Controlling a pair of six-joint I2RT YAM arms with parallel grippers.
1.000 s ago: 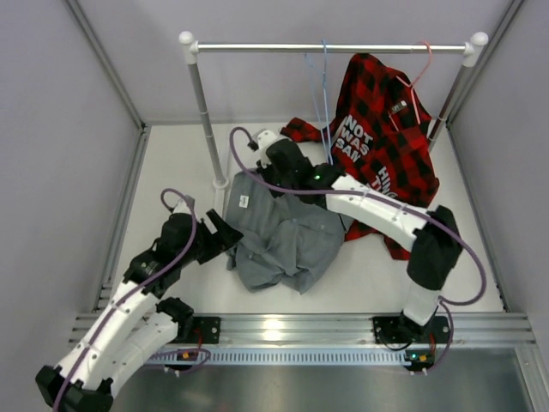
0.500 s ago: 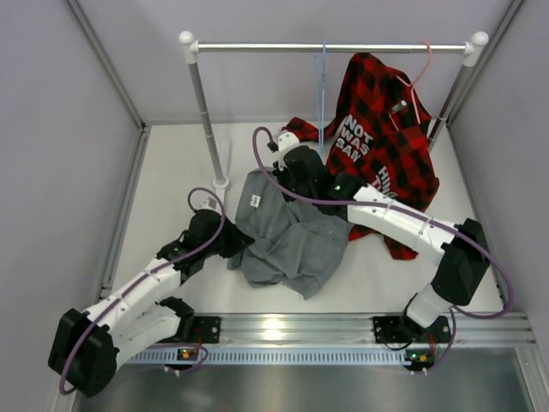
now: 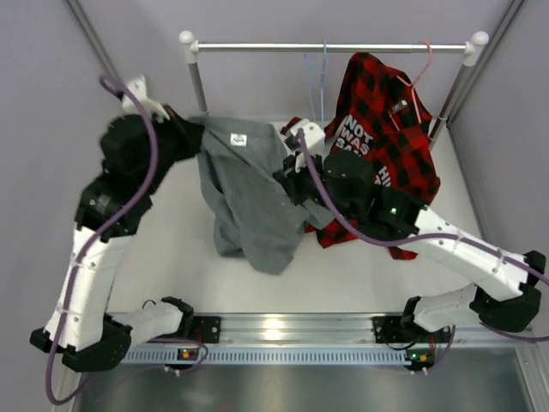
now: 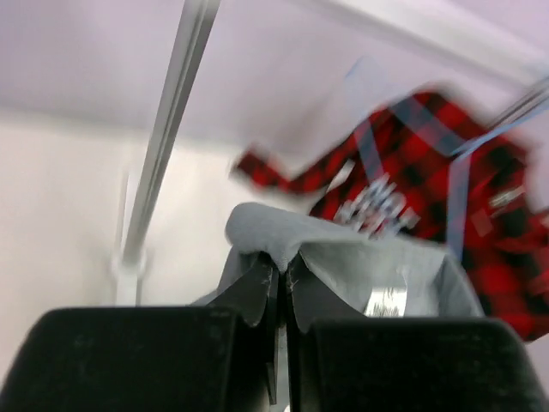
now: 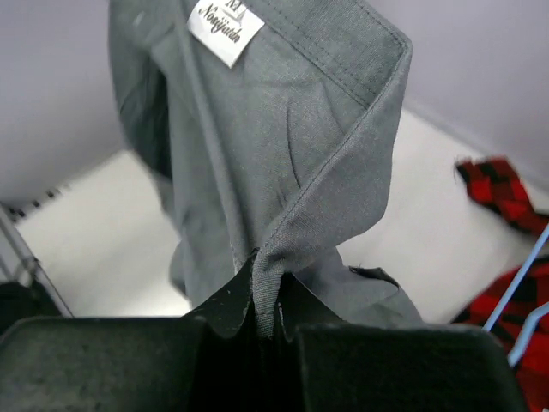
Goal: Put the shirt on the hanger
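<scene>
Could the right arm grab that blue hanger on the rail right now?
Probably not: its fingers are shut on the collar of the grey shirt. The hanger hangs nearby, though.

pale lilac walls [image 3: 257, 86], white floor [image 3: 360, 275], metal clothes rail [image 3: 257, 48] on two white-capped posts

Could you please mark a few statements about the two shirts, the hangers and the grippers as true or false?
1. The left gripper and right gripper are both shut on the grey shirt. True.
2. The blue hanger lies on the table. False: it hangs from the rail.
3. The plaid shirt hangs on the pink hanger. True.
4. The grey shirt is already on the blue hanger. False: it hangs between the two grippers, with nothing threaded into it.
</scene>
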